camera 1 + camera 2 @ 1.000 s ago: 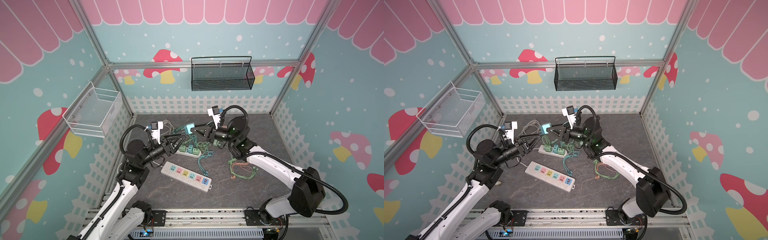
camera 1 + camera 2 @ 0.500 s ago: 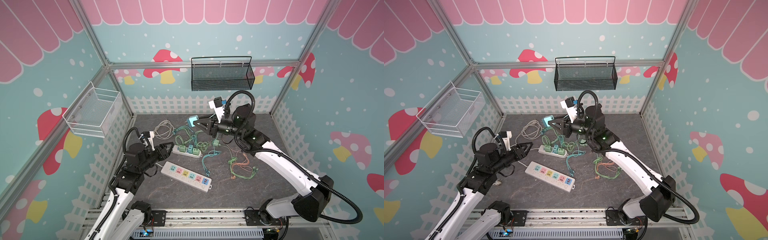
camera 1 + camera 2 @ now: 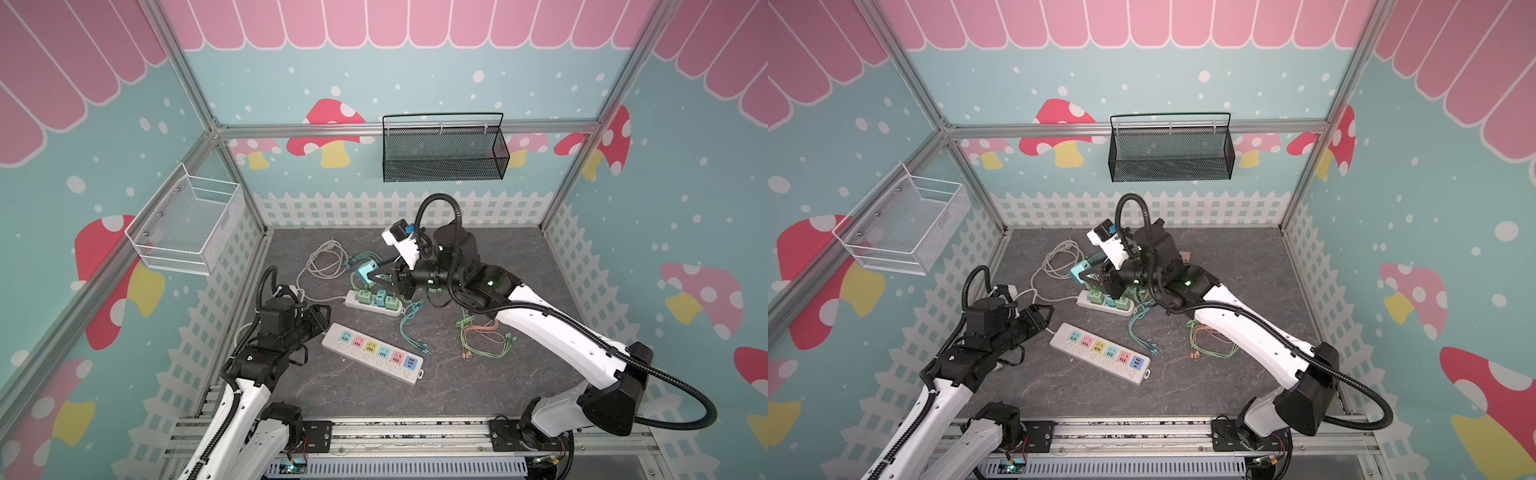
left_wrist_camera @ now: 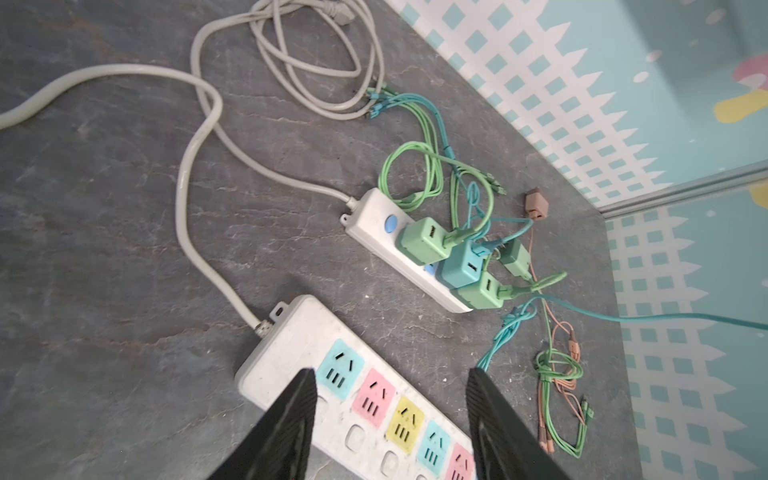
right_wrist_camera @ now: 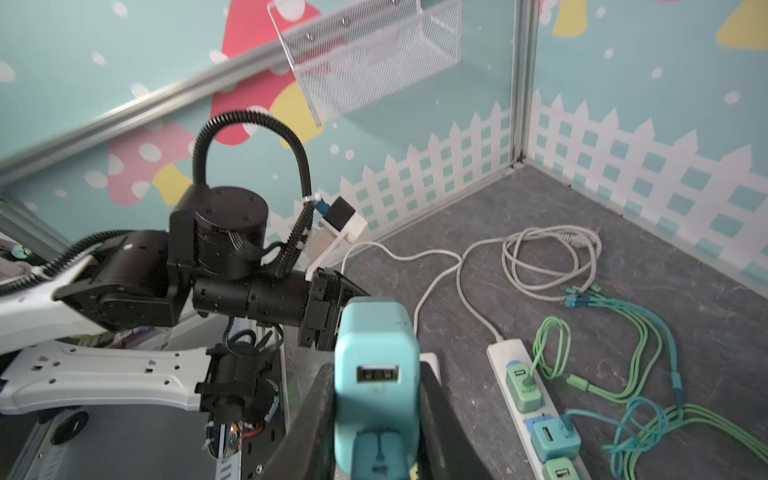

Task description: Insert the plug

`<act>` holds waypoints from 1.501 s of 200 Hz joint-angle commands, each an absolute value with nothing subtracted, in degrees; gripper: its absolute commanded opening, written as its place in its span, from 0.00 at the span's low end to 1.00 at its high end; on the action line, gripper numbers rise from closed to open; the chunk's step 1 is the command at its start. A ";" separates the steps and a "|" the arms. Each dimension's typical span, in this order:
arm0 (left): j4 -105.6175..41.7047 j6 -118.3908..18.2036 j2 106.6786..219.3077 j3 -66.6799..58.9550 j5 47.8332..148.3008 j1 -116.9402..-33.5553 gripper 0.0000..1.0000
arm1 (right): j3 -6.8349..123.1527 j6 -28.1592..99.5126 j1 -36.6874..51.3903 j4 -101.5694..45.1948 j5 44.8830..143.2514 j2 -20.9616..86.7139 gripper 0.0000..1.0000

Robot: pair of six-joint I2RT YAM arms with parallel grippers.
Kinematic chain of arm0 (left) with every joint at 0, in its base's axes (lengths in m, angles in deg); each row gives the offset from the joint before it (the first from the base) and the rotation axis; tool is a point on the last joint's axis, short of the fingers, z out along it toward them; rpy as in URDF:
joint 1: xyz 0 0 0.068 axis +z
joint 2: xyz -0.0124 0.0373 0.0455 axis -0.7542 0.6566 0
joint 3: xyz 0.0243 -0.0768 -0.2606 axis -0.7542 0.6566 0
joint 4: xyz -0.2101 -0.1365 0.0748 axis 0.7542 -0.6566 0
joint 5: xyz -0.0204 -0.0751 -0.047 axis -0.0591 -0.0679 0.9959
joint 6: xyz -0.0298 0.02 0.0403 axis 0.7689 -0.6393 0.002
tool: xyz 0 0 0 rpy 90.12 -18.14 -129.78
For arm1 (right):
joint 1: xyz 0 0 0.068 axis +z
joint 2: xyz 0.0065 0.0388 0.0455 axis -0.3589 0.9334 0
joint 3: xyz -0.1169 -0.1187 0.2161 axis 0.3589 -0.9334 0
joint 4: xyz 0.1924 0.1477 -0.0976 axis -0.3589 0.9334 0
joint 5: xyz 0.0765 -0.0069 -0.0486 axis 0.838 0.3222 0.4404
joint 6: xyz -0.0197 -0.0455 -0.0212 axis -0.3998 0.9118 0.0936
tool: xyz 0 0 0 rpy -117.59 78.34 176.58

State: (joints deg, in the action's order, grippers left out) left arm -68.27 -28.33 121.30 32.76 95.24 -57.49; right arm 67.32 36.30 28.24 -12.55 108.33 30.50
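Left gripper [image 4: 390, 374] spread, empty; right gripper [image 3: 379, 275] clenched on the teal USB charger plug [image 5: 376, 353].
I see the left one over the cord end of the pastel power strip [image 3: 374, 353]; the held plug is raised near the white strip [image 3: 352, 296] carrying green adapters [image 3: 376, 298].

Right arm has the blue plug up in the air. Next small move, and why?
Probably lower the right arm toward the coloured strip, lining the blue plug up over a free socket. The right jaws are shut on the plug, held above the small white strip, which carries three adapters. The coloured strip's sockets all look empty, and the left jaws stand open at its cord end.
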 commanded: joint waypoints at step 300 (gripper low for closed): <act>-65.33 -23.63 120.53 41.75 89.42 -55.20 0.55 | 61.90 43.98 38.97 2.58 101.93 23.23 0.00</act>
State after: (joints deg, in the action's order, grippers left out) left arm -66.09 -23.46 120.33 42.03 89.78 -55.72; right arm 63.95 40.99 38.65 2.31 91.28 23.86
